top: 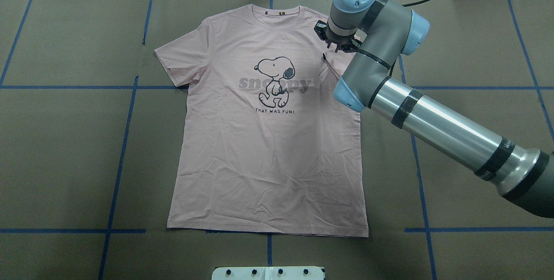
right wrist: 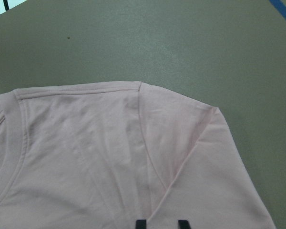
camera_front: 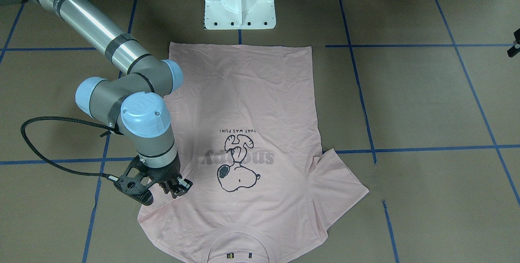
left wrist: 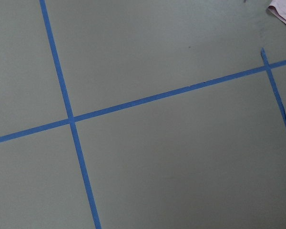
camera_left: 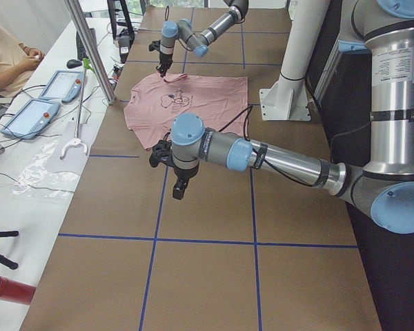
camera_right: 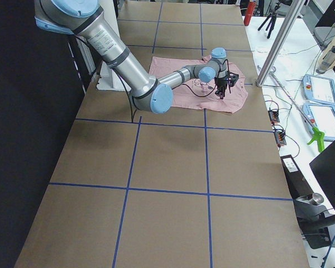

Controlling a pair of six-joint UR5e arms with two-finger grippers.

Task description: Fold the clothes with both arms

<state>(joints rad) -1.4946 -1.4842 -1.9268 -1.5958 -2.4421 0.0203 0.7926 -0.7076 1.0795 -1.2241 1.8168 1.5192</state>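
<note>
The pale pink T-shirt (camera_front: pixel 252 104) (top: pixel 268 150) lies flat on the brown table, dog print up and collar on the side away from the robot's base. Its sleeve on the robot's right is folded inward over the shoulder (right wrist: pixel 195 157); the other sleeve (top: pixel 177 61) lies spread out. My right gripper (camera_front: pixel 178 188) (top: pixel 336 46) (right wrist: pixel 161 223) hovers over that folded shoulder, its fingertips (right wrist: pixel 140 223) apart with nothing clamped. My left gripper (camera_left: pixel 178 187) hangs over bare table beside the shirt; I cannot tell whether it is open. The left wrist view catches only a shirt corner (left wrist: pixel 283 12).
The white pedestal base (camera_front: pixel 239 3) (top: pixel 268 272) stands just beyond the shirt's hem. Blue tape lines (top: pixel 125 141) cross the table. A person (camera_left: pixel 7 55) sits at a side table with tablets (camera_left: pixel 27 114); a metal pole (camera_left: pixel 90 48) stands at that edge.
</note>
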